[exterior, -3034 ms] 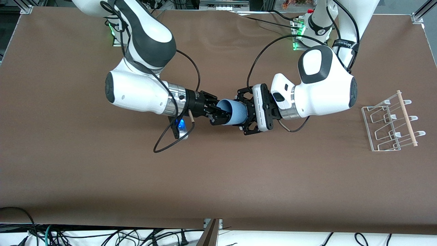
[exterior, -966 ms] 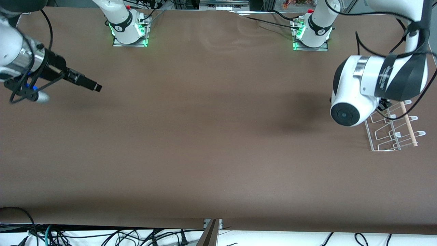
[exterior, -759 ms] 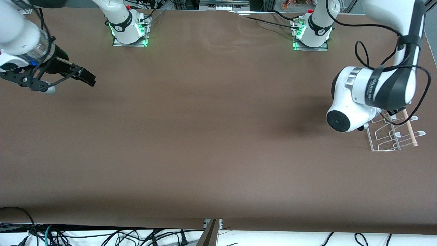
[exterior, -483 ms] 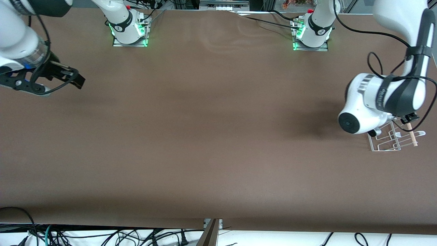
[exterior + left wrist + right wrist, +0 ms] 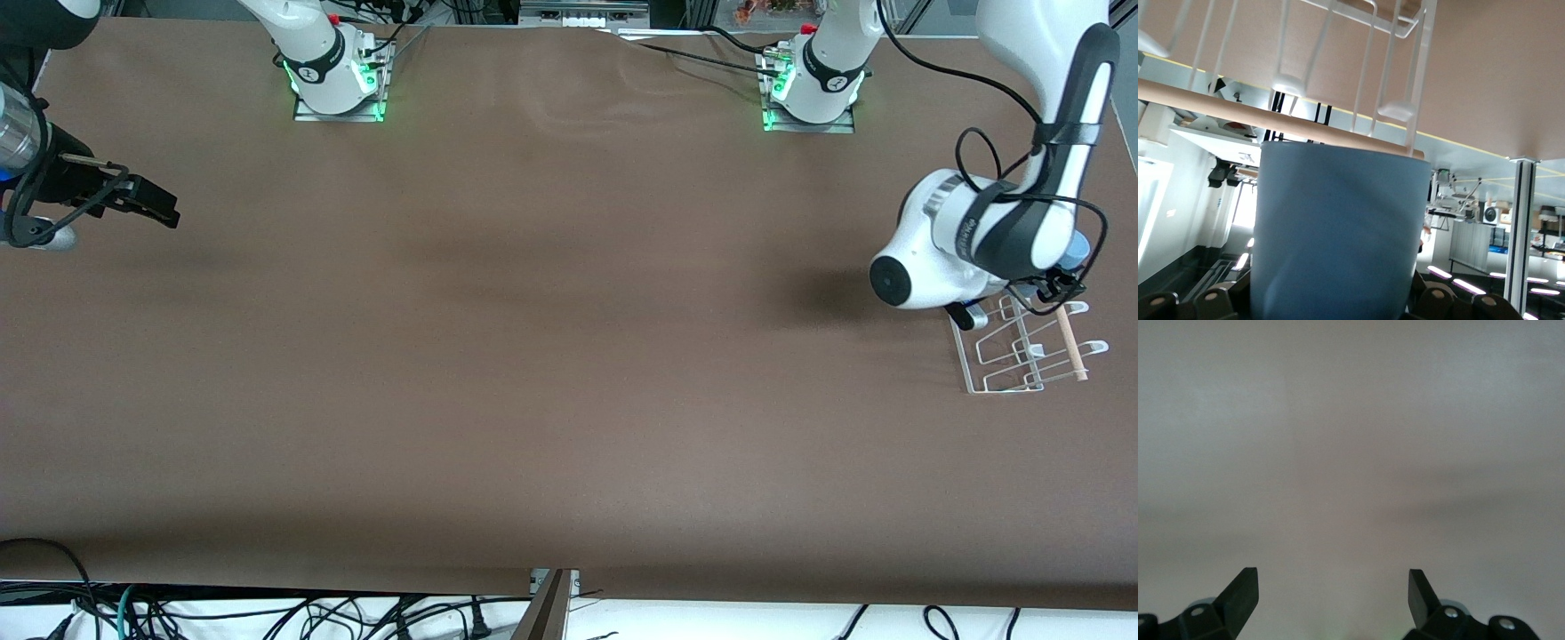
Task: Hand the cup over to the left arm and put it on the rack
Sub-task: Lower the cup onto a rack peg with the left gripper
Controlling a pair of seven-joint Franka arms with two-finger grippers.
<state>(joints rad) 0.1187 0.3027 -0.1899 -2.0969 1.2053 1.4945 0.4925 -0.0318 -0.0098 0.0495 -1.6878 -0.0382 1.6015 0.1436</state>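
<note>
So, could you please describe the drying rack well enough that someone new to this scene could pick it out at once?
Start at the brown table and go to the left arm's end of it. The rack sits there, under the left pincer, which holds the light-blue cup. It is the only clear-and-white wire frame on the table, with looped prongs and one pale wooden rod.

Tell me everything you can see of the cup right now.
The cup is light blue, smooth and handleless, plastic by its look. The left gripper is shut on it, over the rack at the left arm's end of the table. In the left wrist view its rim lies close to the rack's wooden rod; contact cannot be told. In the front view only a blue sliver shows past the arm.
</note>
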